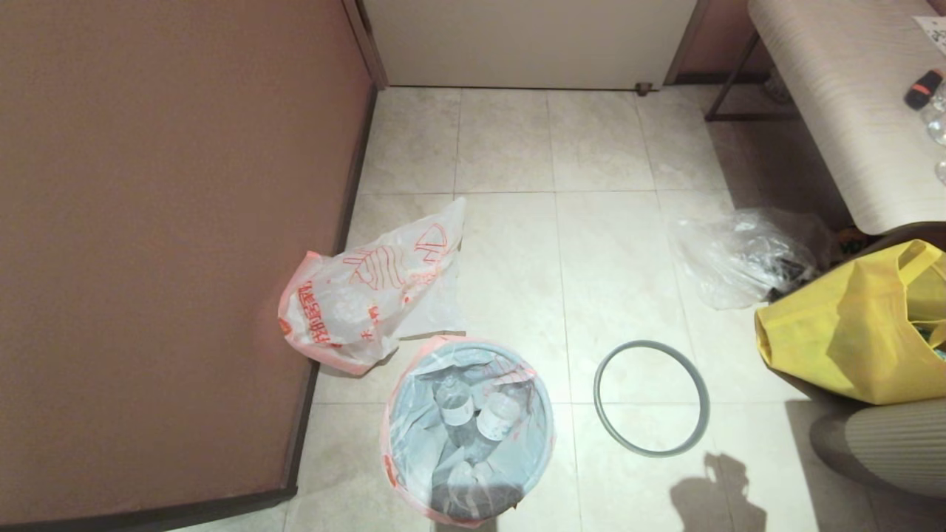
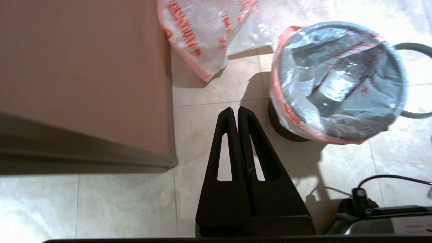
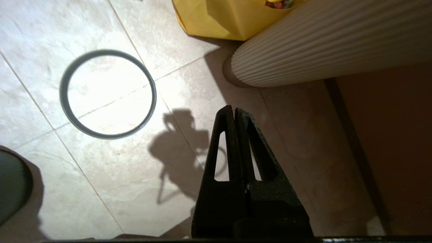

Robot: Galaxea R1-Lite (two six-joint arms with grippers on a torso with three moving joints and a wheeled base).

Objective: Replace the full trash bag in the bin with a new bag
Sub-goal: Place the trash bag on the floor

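Note:
The small black bin point(image 2: 282, 129) stands on the tiled floor near the brown wall. The full trash bag point(image 1: 473, 414) lines it, its pink-orange edge folded over the rim and clear bottles showing inside. The grey ring rim point(image 1: 651, 343) lies flat on the floor to the bin's right, off the bin. The new bag point(image 1: 362, 295) with red-orange print lies crumpled behind the bin by the wall. My left gripper point(image 2: 235, 109) hangs shut and empty above the floor, left of the bin. My right gripper point(image 3: 233, 108) is shut and empty, near the ring point(image 3: 108, 52).
A yellow fabric tote point(image 1: 857, 325) and a clear plastic bag point(image 1: 739, 258) sit at the right by a table point(image 1: 850, 89). A ribbed beige post point(image 3: 320, 44) stands near the right gripper. The brown wall point(image 1: 170, 244) bounds the left side.

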